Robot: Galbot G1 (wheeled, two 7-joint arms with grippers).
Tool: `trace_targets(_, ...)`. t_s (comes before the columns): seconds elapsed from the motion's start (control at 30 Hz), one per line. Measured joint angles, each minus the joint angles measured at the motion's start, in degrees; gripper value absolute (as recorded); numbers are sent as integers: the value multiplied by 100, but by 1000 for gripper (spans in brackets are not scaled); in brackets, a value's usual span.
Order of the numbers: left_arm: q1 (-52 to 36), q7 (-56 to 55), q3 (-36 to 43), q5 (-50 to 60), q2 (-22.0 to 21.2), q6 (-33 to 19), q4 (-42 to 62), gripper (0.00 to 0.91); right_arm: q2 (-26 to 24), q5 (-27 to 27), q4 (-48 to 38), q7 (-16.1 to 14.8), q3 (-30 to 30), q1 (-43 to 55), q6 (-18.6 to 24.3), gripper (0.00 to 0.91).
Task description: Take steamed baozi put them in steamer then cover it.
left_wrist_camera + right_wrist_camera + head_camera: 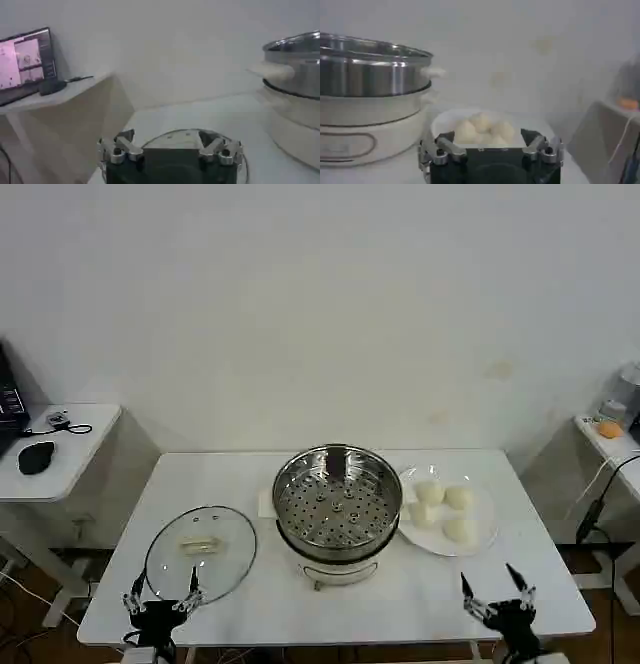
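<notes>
The steamer stands at the table's middle, a shiny steel pot on a white base, its perforated tray bare. Several white baozi lie on a white plate just right of it; the right wrist view has them beyond the jaws. The cover, a glass lid with a cream handle, lies flat on the table to the left. My left gripper hangs open at the table's front edge, just short of the cover. My right gripper is open at the front right, short of the plate.
A white side table at the left carries a black mouse and a monitor. Another small table with an orange object stands at the right, with a cable hanging beside it. The steamer looms in the left wrist view.
</notes>
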Motion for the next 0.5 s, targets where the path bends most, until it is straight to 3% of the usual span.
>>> trace_targets(0.2,-216,478,-134,38,-38,158,-18,907,-793,-396,-197,-501,243,503,-577,907)
trace_targets(0.5,-356,1035,-367,325,-25,121,73,907,-2404,-1115,-873,-1915,42,1725,-1046,907)
